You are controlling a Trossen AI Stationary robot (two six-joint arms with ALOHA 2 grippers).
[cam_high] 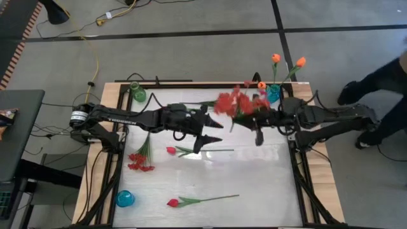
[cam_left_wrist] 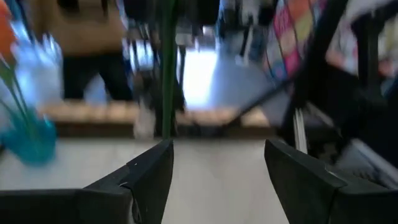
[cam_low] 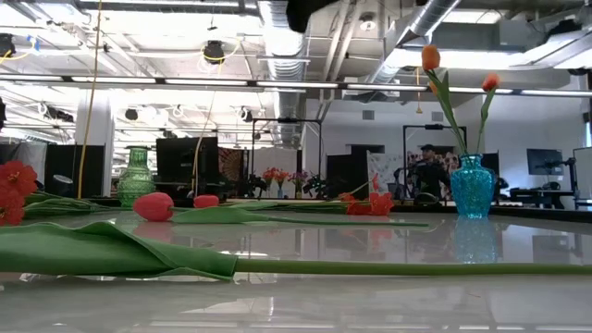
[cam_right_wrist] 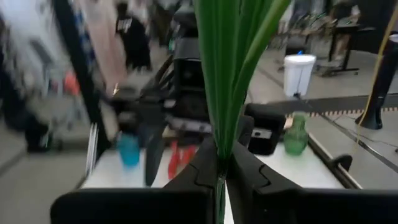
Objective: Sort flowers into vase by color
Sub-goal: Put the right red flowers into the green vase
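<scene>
Red spray — pinched by raised right end effector.

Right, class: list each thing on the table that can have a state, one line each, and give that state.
Left gripper: jaws open, empty, above mid-table.
Right gripper: jaws shut on the red spray's stem.
Red spray: lifted off the table, held.
Blue vase: upright, holds orange tulips.
Green vase: upright, empty.
Second blue vase: near corner, empty.
Two pinkish-red tulips: lying flat.
Second red spray: lying flat.
</scene>
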